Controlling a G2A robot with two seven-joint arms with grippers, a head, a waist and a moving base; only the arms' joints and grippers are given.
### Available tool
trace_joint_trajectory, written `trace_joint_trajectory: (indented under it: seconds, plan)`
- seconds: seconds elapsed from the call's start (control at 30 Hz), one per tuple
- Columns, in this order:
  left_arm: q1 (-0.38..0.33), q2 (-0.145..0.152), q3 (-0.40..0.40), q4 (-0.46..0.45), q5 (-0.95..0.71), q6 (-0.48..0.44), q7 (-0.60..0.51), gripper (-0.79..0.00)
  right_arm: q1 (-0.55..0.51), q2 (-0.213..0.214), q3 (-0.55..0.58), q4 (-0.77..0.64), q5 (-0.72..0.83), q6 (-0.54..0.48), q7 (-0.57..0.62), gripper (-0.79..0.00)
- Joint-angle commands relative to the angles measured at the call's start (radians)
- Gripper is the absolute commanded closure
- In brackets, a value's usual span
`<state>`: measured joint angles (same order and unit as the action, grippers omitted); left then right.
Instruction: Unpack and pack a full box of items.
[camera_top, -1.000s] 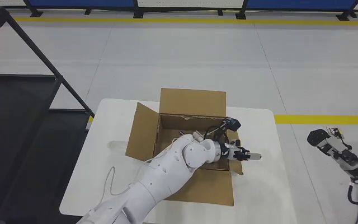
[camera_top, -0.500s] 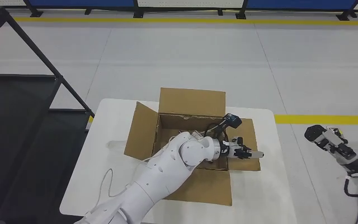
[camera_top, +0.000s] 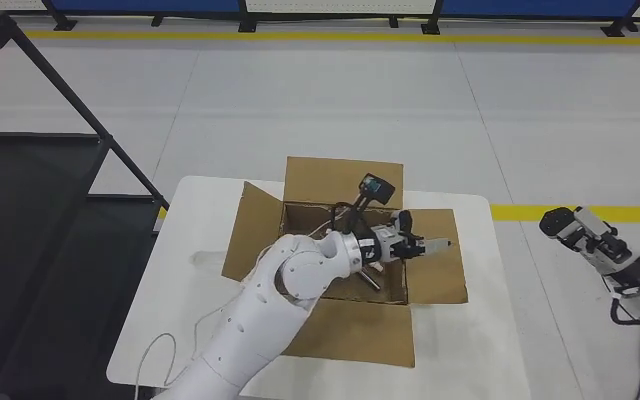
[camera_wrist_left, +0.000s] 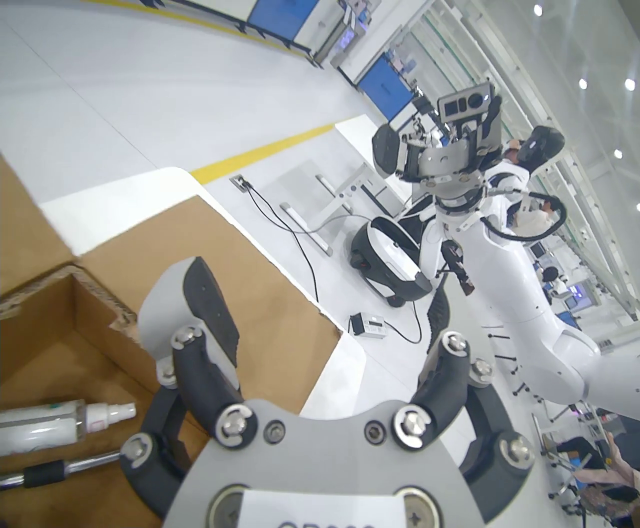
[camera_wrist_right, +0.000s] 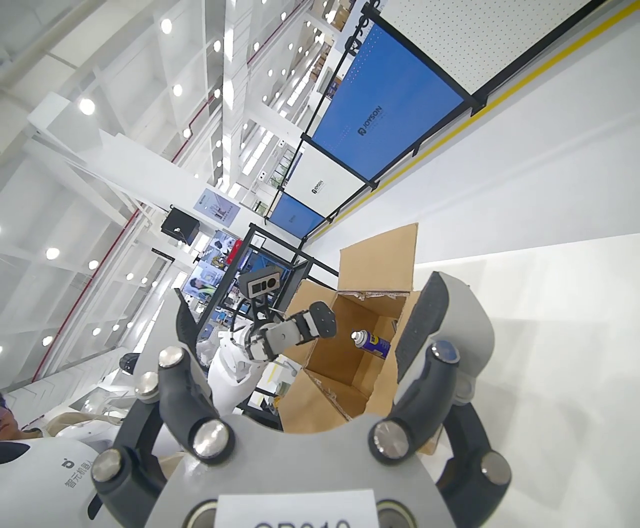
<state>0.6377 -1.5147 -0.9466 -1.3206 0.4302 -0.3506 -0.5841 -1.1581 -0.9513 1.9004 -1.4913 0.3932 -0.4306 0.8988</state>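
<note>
An open cardboard box (camera_top: 345, 180) stands on the white table (camera_top: 200, 260), all its flaps folded out. My left gripper (camera_top: 428, 243) hovers over the box's right side, above the right flap (camera_top: 440, 275); it is open and empty (camera_wrist_left: 320, 300). Below it inside the box lie a white spray bottle (camera_wrist_left: 65, 420) and a metal rod with a black grip (camera_wrist_left: 55, 470). A blue spray can (camera_wrist_right: 372, 342) also lies in the box (camera_wrist_right: 345, 365). My right gripper (camera_wrist_right: 310, 320) is open and empty, off the table's right edge over the floor (camera_top: 556, 224).
A black metal frame (camera_top: 90, 140) stands to the left of the table. The table shows bare white strips to the left and right of the box. A yellow floor line (camera_top: 565, 212) runs to the right.
The box's right flap has gone from raised to lying flat outward. My left gripper moved from that flap toward the far side, its wrist turning. The right arm shifted slightly.
</note>
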Motion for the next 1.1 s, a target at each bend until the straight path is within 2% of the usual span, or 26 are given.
trace_joint_trajectory:
  seconds: [0.0, 0.13, 0.23, 0.43, 0.63, 0.7, 1.07]
  plan:
    - [0.084, 0.027, -0.085, -0.121, 0.034, 0.018, -0.018, -0.785, 0.000, 0.000, 0.000, 0.000, 0.000, 0.000, 0.000, -0.785]
    - [0.217, 0.063, -0.212, -0.296, 0.078, 0.040, -0.050, -0.785, -0.003, -0.001, -0.011, -0.022, 0.004, -0.009, -0.001, -0.785]
    - [0.295, 0.082, -0.294, -0.389, 0.094, 0.051, -0.064, -0.785, 0.001, -0.001, -0.045, -0.073, -0.047, -0.041, -0.001, -0.785]
    - [0.421, 0.111, -0.454, -0.512, 0.095, 0.064, -0.055, -0.785, 0.072, 0.001, -0.156, -0.174, -0.201, -0.045, 0.015, -0.785]
    - [0.545, 0.133, -0.605, -0.598, 0.030, 0.041, -0.018, -0.785, 0.190, 0.000, -0.324, -0.222, -0.360, -0.066, 0.079, -0.785]
    - [0.557, 0.134, -0.618, -0.604, 0.017, 0.033, -0.013, -0.785, 0.215, -0.002, -0.357, -0.219, -0.376, -0.060, 0.086, -0.785]
    - [0.557, 0.134, -0.618, -0.604, 0.017, 0.033, -0.013, -0.785, 0.215, -0.002, -0.357, -0.219, -0.376, -0.060, 0.086, -0.785]
